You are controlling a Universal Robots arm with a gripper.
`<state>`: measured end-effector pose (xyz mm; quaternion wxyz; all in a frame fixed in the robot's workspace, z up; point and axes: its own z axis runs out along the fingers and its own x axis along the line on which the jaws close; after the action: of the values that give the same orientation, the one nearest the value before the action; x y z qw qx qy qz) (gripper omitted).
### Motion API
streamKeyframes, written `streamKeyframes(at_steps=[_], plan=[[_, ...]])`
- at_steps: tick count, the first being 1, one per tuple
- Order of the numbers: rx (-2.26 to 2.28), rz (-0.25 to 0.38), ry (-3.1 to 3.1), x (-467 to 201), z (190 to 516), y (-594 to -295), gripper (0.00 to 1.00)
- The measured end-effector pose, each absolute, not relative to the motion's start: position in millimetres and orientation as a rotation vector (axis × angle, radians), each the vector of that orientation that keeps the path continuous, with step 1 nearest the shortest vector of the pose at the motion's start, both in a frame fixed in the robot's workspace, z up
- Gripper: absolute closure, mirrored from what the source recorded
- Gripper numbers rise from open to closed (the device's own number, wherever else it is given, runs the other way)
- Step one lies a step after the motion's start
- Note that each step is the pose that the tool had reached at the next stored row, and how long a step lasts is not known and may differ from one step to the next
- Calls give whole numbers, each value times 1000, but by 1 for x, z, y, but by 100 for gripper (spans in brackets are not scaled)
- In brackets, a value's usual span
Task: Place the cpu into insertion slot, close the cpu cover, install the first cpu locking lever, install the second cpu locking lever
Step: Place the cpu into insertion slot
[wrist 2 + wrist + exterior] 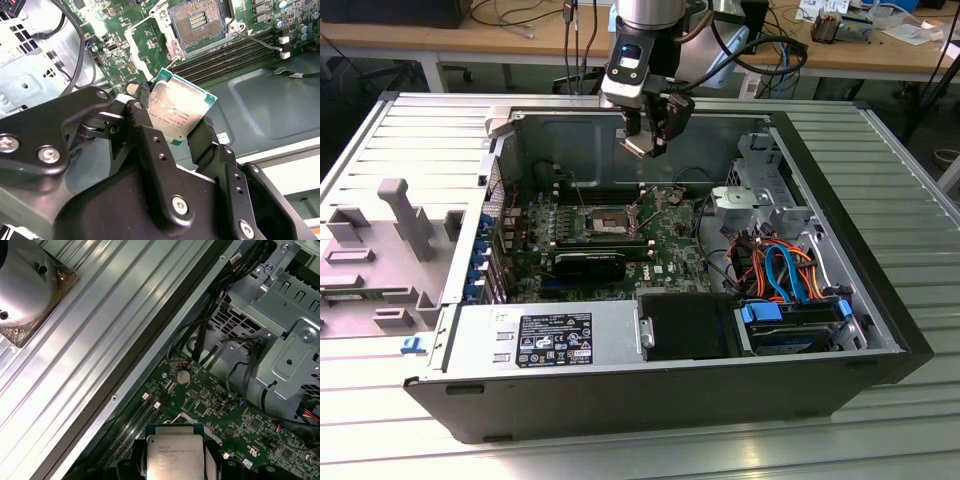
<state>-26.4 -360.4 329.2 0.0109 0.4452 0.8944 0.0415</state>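
Aloft, cpu [182, 112] between fingers [204, 137], near insertion slot [197, 21].

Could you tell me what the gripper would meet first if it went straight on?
Probably the motherboard by the memory slots, beside the insertion slot; the cpu in the gripper would touch first. Depth is unclear.

In the second wrist view I lose two edges of the cpu [182, 112] behind the fingers [204, 137], and the insertion slot [197, 20] runs off the frame. In the first wrist view the frame edge cuts the cpu too.
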Motion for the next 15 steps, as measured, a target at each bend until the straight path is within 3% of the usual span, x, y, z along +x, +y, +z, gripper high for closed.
streamKeyframes(at_steps=[15], plan=[[1419, 129, 2774, -26, 329, -360, 45]])
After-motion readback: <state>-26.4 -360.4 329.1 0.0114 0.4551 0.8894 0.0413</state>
